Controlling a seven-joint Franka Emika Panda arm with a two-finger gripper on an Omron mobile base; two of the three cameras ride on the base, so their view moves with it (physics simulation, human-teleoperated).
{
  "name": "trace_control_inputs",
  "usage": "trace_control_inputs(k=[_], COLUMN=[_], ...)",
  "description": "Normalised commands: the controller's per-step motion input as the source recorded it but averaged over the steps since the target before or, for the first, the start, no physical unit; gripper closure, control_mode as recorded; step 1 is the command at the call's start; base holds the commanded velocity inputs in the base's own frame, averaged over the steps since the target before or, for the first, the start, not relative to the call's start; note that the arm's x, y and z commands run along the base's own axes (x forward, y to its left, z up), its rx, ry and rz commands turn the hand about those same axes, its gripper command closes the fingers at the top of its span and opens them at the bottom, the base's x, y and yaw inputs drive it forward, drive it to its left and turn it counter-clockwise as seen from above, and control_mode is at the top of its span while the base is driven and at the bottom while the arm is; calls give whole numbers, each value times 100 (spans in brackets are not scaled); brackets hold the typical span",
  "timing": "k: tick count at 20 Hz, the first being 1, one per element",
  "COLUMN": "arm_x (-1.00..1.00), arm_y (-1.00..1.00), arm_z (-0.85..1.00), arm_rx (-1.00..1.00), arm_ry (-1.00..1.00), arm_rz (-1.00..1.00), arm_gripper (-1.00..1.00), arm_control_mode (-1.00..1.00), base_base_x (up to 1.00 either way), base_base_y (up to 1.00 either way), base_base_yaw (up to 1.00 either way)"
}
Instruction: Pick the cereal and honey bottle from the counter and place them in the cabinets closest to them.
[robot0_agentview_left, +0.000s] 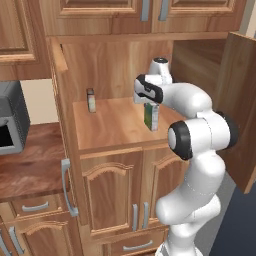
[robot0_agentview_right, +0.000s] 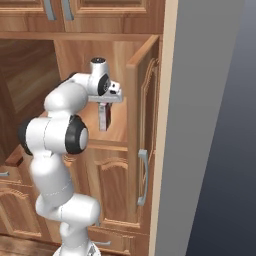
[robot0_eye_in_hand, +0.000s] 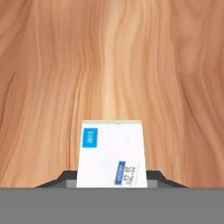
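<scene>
**Cereal box gripped above cabinet shelf**

Gripper (robot0_agentview_left: 151, 106) jaws clamped on the top of the cereal (robot0_agentview_left: 151, 117), which hangs upright below them with its green face toward the left base camera. Directly under the box: the wooden shelf (robot0_agentview_left: 110, 125) of the open cabinets (robot0_agentview_left: 240, 110). I cannot tell whether the box's bottom touches the shelf. Left of the jaws, farther back on the shelf, a small brownish box (robot0_agentview_left: 91, 100) stands upright, well apart.
</scene>
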Motion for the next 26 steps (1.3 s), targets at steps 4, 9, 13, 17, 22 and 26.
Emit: trace_control_inputs(k=[4,9,13,17,22,26], arm_x=[42,38,0,-34,-39,-11], arm_y=[1,0,0,0,0,0], arm_z=[-28,-29,-18,0,0,0], arm_rx=[-1,-5,-6,-1,0,0], arm_ry=[3,4,0,-11,-14,-4], arm_rz=[1,0,0,1,0,0], arm_gripper=[100,100,100,100,100,100], arm_control_mode=[-100,-100,-100,-100,-100,-100], base_base_x=[0,0,0,0,0,0], base_base_y=[0,0,0,0,0,0], base_base_yaw=[0,0,0,0,0,0])
